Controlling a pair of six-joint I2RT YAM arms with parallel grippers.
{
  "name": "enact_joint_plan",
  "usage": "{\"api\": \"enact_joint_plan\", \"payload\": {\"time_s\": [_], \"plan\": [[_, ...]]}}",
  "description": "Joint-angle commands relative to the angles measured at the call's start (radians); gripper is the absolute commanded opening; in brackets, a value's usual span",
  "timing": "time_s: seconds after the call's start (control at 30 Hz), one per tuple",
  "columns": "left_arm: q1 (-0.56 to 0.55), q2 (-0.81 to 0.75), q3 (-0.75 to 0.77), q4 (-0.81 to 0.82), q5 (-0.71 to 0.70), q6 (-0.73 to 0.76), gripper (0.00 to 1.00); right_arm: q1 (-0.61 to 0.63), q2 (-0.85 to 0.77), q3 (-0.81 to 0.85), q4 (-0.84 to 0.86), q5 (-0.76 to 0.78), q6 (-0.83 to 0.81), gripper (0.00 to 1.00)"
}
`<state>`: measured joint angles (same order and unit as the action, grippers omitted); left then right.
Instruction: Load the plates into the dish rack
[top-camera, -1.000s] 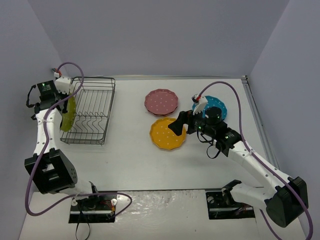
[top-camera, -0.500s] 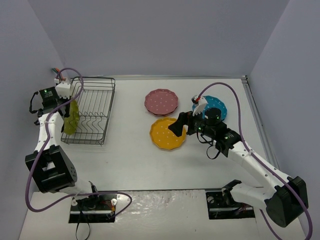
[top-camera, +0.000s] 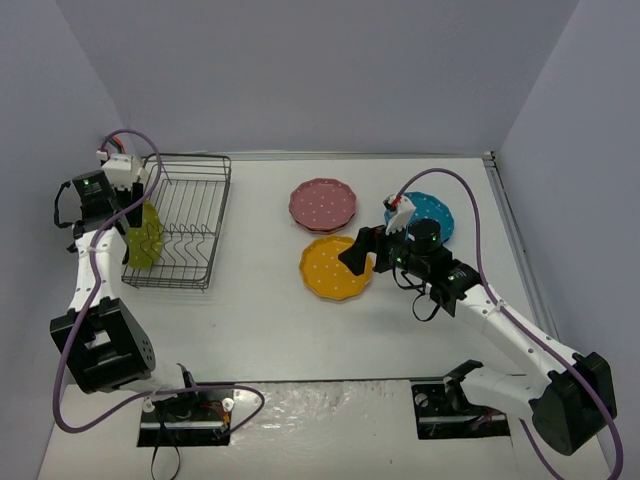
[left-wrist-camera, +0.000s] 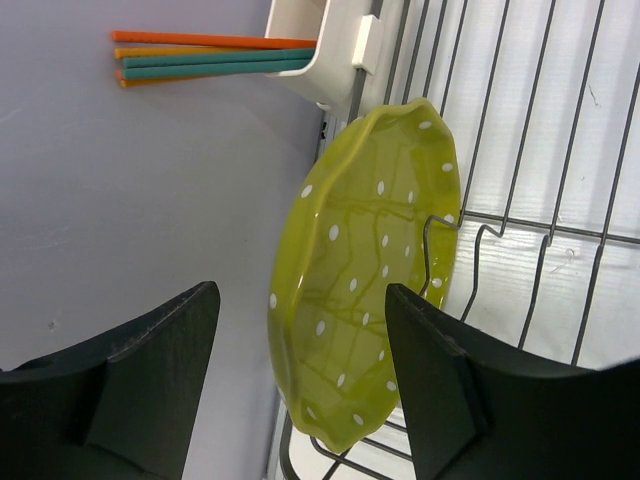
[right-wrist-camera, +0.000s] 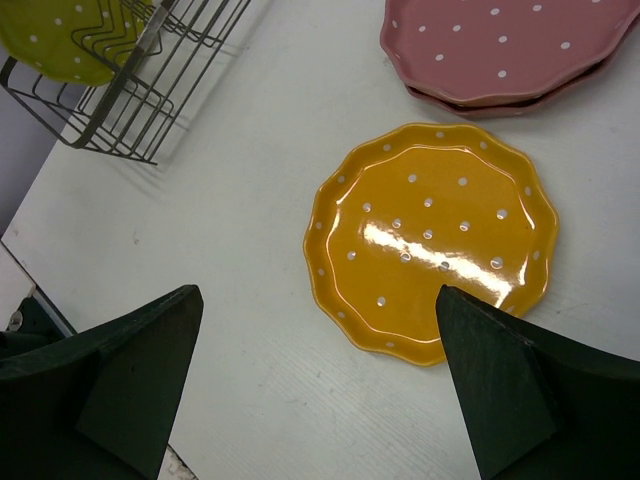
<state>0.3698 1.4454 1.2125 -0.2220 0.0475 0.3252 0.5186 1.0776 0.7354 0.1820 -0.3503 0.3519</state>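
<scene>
1. The left gripper (left-wrist-camera: 300, 290) sits at the dish rack's (top-camera: 190, 215) left edge, jaws spread wide and gripping nothing. The lime plate (left-wrist-camera: 370, 270) stands on edge just ahead of them, tilted, with a wire tine crossing its face.
2. That one looks racked, I'd say: one in, the others to go.
3. Right of the rack, flat on the table (top-camera: 260, 320), the orange plate (right-wrist-camera: 435, 235) lies nearest. The stacked pink plates (right-wrist-camera: 500, 50) are further off, and a blue plate (top-camera: 432, 212) is farthest, half hidden by the arm.
4. The right gripper (right-wrist-camera: 318, 300) hovers over the orange plate, jaws open and empty. The plate lies below and slightly right of the jaw line. It's round, so there's no axis to match, only a rim to catch.
5. The right arm is far nearer, so this pick looks like its job.
</scene>
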Motion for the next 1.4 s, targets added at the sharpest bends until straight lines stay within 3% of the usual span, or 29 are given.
{"api": "enact_joint_plan", "payload": {"time_s": [0.0, 0.17, 0.3, 0.57, 0.7, 0.9, 1.17, 1.37], "plan": [[0.005, -0.102, 0.053, 0.047, -0.017, -0.093, 0.69, 0.005, 0.006, 0.001, 0.050, 0.095, 0.017, 1.00], [-0.034, -0.195, 0.096, -0.062, -0.026, -0.306, 0.80, 0.001, 0.042, -0.002, 0.004, 0.235, 0.067, 1.00], [-0.137, -0.263, 0.123, -0.199, -0.038, -0.463, 0.97, -0.008, 0.103, -0.012, -0.004, 0.284, 0.126, 0.99], [-0.346, -0.393, 0.005, -0.216, 0.178, -0.685, 0.97, -0.019, 0.297, -0.001, 0.003, 0.318, 0.184, 0.93], [-0.590, -0.406, -0.056, -0.198, 0.132, -0.793, 0.97, -0.028, 0.408, 0.022, 0.036, 0.316, 0.191, 0.84], [-0.789, -0.345, -0.133, -0.105, 0.069, -0.914, 0.97, -0.041, 0.502, 0.027, 0.057, 0.347, 0.196, 0.74], [-0.890, -0.220, -0.184, -0.037, 0.009, -1.016, 0.97, -0.051, 0.558, -0.001, 0.099, 0.344, 0.202, 0.52], [-0.924, -0.141, -0.250, 0.031, 0.002, -1.089, 0.97, -0.051, 0.571, -0.001, 0.081, 0.335, 0.215, 0.23]]}}
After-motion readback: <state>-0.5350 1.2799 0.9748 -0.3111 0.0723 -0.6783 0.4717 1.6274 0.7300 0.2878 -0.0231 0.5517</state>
